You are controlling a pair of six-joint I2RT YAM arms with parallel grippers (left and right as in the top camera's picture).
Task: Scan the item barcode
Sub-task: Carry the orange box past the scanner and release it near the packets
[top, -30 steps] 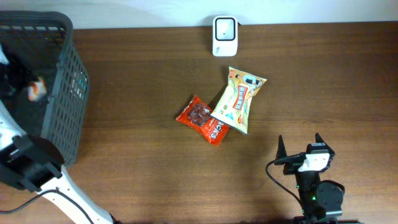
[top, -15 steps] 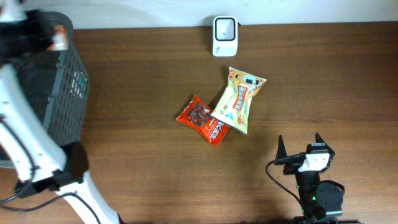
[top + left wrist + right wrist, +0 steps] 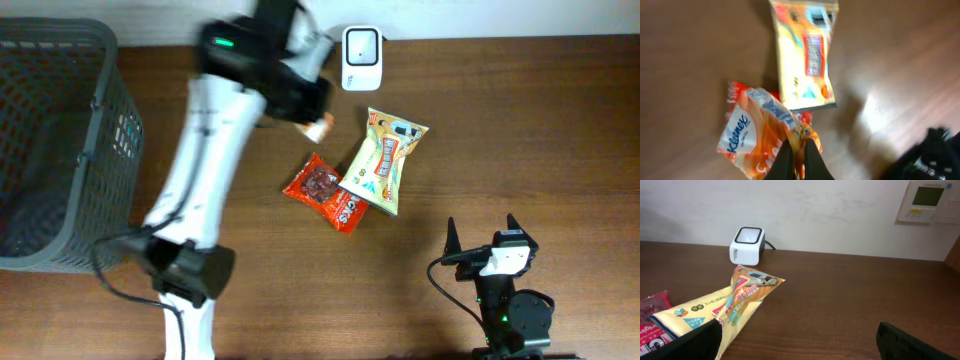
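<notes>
wooden table (image 3: 560,120), dark mesh basket (image 3: 60,150) at its left end. yellow snack bag (image 3: 385,160) with japanese print overlaps a red bag (image 3: 322,188), whose writing is unreadable. left gripper (image 3: 799,147) pinches an orange tissue pack (image 3: 755,135) marked "kleenex", held above the table near the white scanner (image 3: 361,57). right gripper (image 3: 482,235) spread wide at the front edge.
</notes>
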